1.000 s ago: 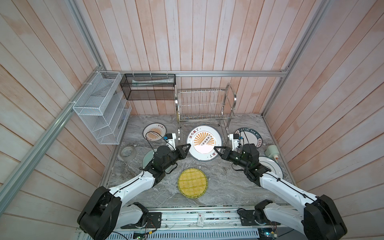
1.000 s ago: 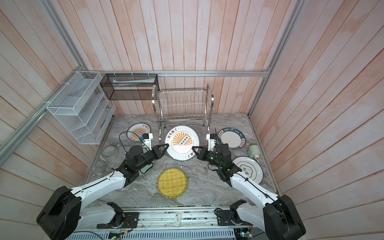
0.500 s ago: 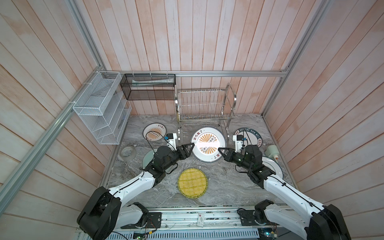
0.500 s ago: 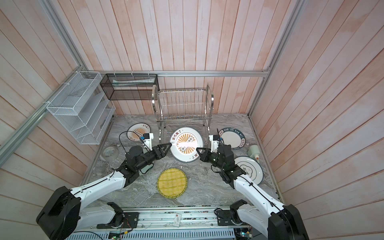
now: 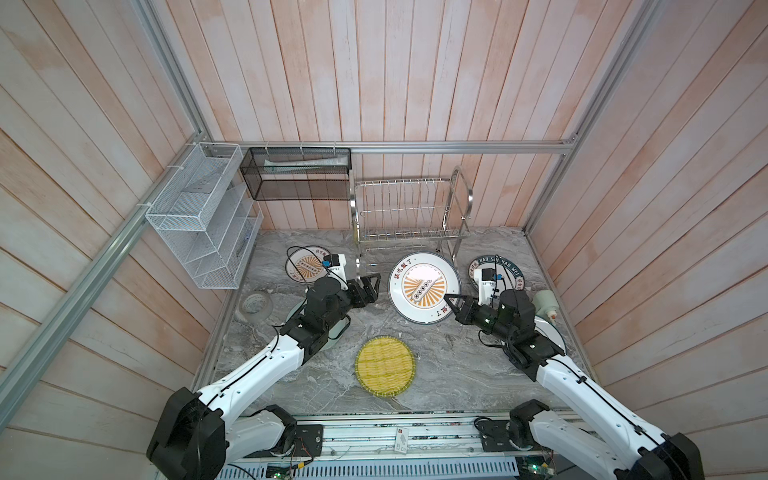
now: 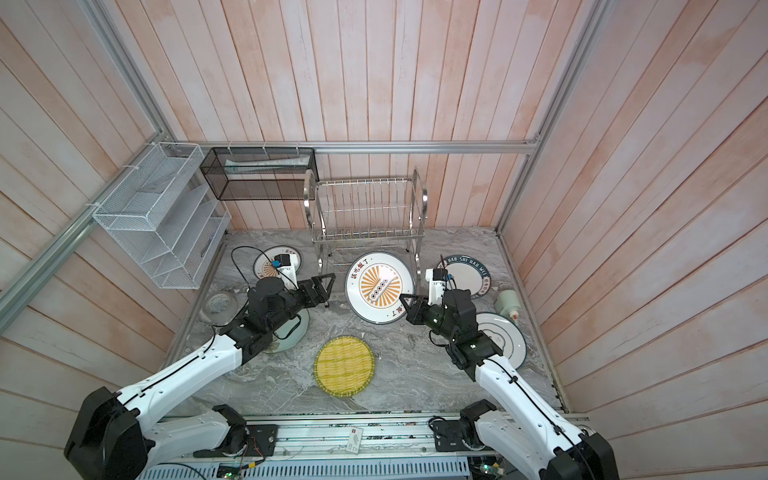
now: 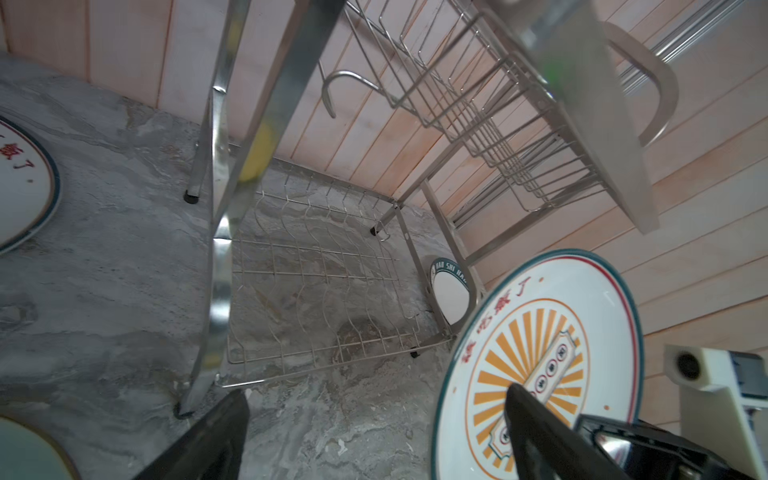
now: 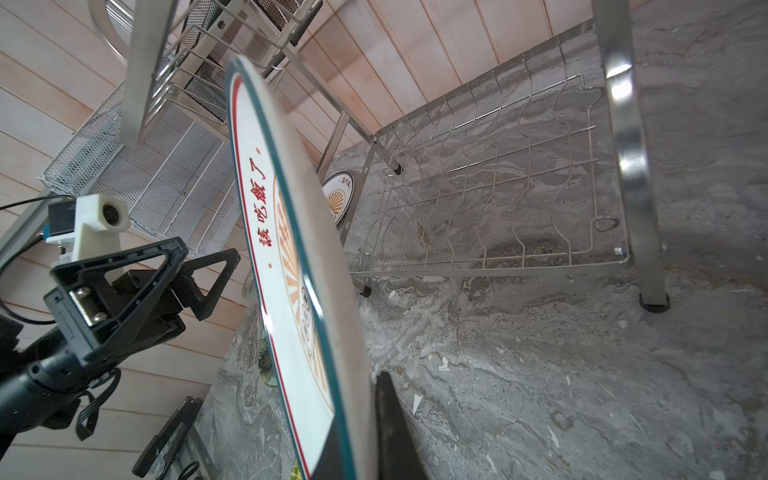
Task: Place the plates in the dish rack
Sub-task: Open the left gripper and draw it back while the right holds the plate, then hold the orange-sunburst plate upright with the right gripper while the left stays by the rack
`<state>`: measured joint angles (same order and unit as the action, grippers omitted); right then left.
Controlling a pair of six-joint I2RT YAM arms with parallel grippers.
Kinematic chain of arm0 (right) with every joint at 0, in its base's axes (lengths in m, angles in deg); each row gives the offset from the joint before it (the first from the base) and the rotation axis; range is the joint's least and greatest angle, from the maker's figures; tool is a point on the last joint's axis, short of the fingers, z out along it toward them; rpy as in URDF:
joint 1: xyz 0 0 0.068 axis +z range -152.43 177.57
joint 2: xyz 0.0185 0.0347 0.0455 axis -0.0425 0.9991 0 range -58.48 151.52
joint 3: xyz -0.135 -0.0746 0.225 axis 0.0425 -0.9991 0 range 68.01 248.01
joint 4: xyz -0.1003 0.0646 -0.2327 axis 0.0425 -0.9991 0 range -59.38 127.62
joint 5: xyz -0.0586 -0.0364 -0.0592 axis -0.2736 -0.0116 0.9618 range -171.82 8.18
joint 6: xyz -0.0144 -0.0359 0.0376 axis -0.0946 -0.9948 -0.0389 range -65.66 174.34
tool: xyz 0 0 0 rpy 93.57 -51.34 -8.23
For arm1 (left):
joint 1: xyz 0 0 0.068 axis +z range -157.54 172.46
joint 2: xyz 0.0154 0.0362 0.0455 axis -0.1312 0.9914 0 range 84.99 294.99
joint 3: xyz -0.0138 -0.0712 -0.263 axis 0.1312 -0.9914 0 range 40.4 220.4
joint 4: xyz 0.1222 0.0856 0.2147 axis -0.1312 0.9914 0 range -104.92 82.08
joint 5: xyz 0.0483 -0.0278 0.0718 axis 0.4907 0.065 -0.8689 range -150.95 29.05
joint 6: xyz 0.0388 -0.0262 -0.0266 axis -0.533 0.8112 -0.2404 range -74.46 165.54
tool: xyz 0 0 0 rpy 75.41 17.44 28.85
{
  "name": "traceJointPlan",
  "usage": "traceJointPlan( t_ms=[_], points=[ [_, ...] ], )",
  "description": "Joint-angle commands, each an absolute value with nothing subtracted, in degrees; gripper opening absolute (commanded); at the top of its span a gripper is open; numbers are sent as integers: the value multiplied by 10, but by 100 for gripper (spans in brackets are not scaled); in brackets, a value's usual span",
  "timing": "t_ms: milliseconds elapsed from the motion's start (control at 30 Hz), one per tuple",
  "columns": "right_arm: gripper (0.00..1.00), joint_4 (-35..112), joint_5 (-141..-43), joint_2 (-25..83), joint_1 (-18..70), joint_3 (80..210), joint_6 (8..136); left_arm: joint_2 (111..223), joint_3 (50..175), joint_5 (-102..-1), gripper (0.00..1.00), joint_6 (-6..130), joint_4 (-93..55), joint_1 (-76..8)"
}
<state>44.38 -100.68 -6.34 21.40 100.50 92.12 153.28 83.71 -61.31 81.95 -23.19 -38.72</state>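
We see only a sliver of the pale green plate (image 6: 296,334), the rest lying under the left arm, and the right arm covers part of the cloud plate (image 6: 506,341). The right wrist view cuts off the right claw (image 5: 450,300), but both top views show it pinched on the lower rim of the large sunburst plate (image 5: 424,286). That plate is tilted up on edge just in front of the dish rack (image 5: 409,216), and we cannot tell whether it touches the bench (image 5: 449,365). The left claw (image 5: 375,287) hangs wide, just beside the plate's left edge and apart from it. Both arms reach forward and low with elbows bent, and the yellow plate (image 5: 385,365) lies flat between them
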Motion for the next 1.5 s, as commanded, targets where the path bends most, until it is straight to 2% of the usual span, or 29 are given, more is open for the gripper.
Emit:
traceJointPlan(
  t_ms=[0, 133, 400, 567, 767, 900, 1467],
  points=[
    [0, 442, -1001, -81, 207, 1033, 902, 1557, 846, -635, 98, 761, -178, -368],
    [0, 431, -1009, -91, 204, 1034, 894, 1589, 838, -601, 100, 746, -212, -334],
    [0, 407, -1009, -105, 200, 1035, 884, 1663, 867, -580, 99, 703, -232, -325],
    [0, 406, -1008, -115, 199, 1035, 889, 1708, 899, -591, 92, 694, -218, -322],
    [0, 396, -1003, -132, 196, 1036, 887, 1749, 941, -594, 75, 687, -199, -318],
    [0, 389, -1000, -137, 191, 1034, 884, 1761, 951, -584, 69, 690, -198, -319],
    [0, 377, -1004, -162, 178, 1030, 883, 1737, 911, -498, 62, 704, -252, -333]
  ],
)
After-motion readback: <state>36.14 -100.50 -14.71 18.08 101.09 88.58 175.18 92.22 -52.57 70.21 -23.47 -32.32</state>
